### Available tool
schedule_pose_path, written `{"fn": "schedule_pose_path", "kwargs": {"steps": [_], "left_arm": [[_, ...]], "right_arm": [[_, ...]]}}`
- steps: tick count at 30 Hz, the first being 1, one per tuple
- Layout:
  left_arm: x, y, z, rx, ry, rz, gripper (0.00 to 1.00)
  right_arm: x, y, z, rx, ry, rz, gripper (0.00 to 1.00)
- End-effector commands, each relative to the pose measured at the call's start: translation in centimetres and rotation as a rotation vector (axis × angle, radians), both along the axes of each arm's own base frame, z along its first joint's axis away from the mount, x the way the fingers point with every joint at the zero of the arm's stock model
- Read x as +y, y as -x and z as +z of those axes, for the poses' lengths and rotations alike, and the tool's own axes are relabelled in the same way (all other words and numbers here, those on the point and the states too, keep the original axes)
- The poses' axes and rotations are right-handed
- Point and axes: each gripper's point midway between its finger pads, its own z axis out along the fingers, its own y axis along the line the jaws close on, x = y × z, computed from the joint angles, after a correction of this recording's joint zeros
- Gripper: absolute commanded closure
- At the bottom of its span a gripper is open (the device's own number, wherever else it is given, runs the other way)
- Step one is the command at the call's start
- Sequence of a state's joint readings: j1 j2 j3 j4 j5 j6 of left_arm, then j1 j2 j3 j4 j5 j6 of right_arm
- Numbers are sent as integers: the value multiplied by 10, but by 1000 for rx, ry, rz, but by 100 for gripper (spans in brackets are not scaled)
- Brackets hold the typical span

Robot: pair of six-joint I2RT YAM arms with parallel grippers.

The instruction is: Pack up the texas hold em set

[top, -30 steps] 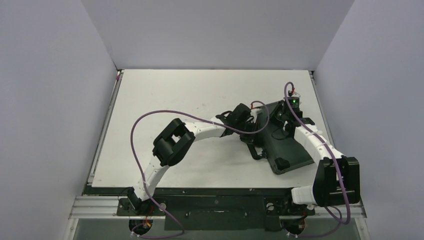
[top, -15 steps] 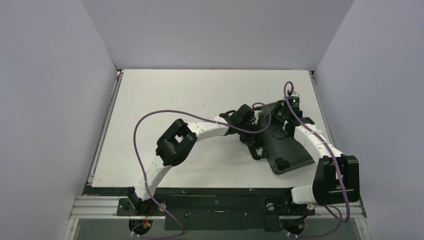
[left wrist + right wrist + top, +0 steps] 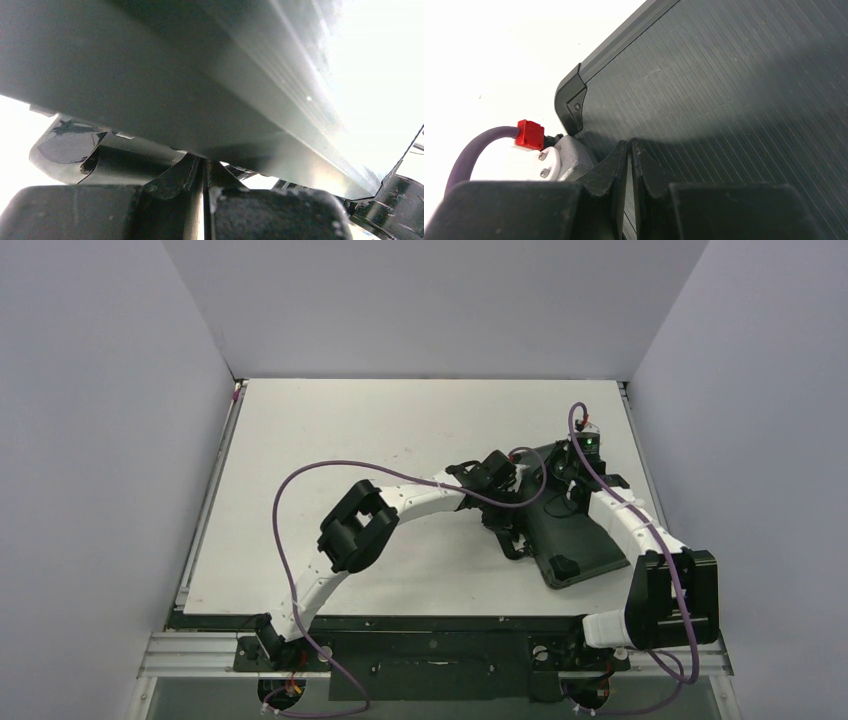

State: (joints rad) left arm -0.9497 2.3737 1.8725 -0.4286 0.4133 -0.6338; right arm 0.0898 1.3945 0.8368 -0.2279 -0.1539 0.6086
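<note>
Case (image 3: 583, 543): left gripper (image 3: 205, 167) at edge, right gripper (image 3: 630, 146) atop.

A white table (image 3: 330, 430) is filling the middle of the overhead view, and its top is showing a few faint specks (image 3: 407, 451) near the centre. Plain grey surfaces are closing it in: a left wall (image 3: 100, 440), a back wall (image 3: 430, 300) and a right wall (image 3: 750, 390) are rising around it. A metal rail (image 3: 208, 515) is running along the table's left edge, with a small pink bit (image 3: 238, 393) sitting at its far end. A silver and black frame (image 3: 430, 652) is lying along the near edge. In the right wrist view the tabletop is glaring bright white.
</note>
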Motion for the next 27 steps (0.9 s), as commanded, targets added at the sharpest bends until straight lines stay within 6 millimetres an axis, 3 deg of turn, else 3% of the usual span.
{"fn": "schedule_pose_path", "kwargs": {"steps": [1,7,19,25,26,27], "left_arm": [[34,-35,-49,-63,-177,113,100],[37,-45,-21,-118,-109,142,99],[47,-65,32,-139,59,290,81],[40,-62,47,-75,108,361,100],[39,-61,50,-71,114,361,89],[38,-59,51,-65,118,361,99]], "right_arm": [[-17,171,-114,755,104,70,93],[-17,171,-114,757,100,71,93],[-17,171,-115,760,98,69,94],[-18,171,-115,761,98,67,94],[-18,171,-115,762,97,67,94],[-18,171,-115,762,97,67,94]]}}
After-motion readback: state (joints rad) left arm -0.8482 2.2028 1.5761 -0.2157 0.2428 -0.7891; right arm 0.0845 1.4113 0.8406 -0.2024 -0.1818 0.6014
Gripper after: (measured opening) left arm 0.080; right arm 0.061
